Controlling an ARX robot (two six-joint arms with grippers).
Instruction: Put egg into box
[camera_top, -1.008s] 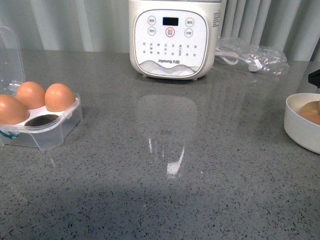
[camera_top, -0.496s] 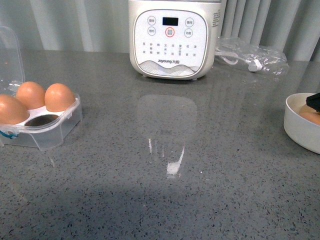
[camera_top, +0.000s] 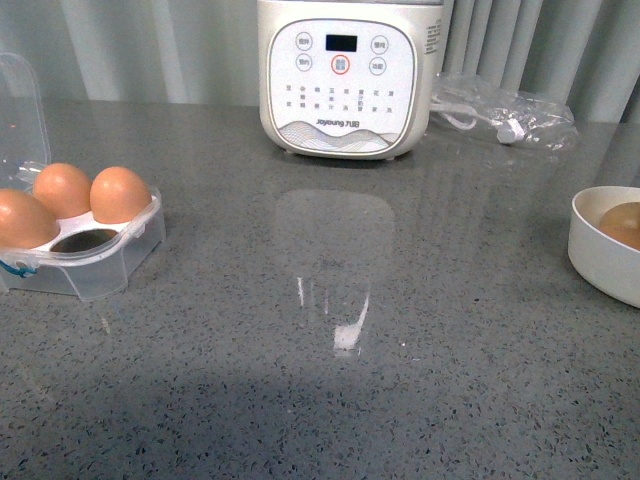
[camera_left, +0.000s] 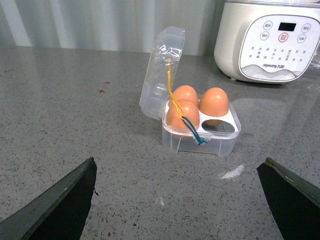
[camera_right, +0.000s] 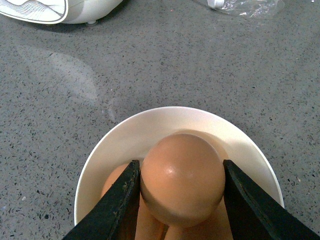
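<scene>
- Front view: grey speckled tabletop (camera_top: 300, 400), white cooker (camera_top: 345, 75) at back, pale curtain (camera_top: 150, 50) behind.
- Open box (camera_left: 220, 144) at left: 3 eggs (camera_left: 214, 102), 1 cell free; left end effector (camera_left: 179, 165) spread wide, empty.
- Over the bowl (camera_right: 150, 132), right end effector (camera_right: 180, 166) clamps the egg (camera_right: 182, 177); its tip left front view 0.5 s ago: pickup likely done.

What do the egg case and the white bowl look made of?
The egg case looks like thin clear plastic, glossy: you can see straight through its walls and raised lid. The bowl is smooth, opaque white with a soft sheen, ceramic or hard plastic; I cannot tell which.
</scene>
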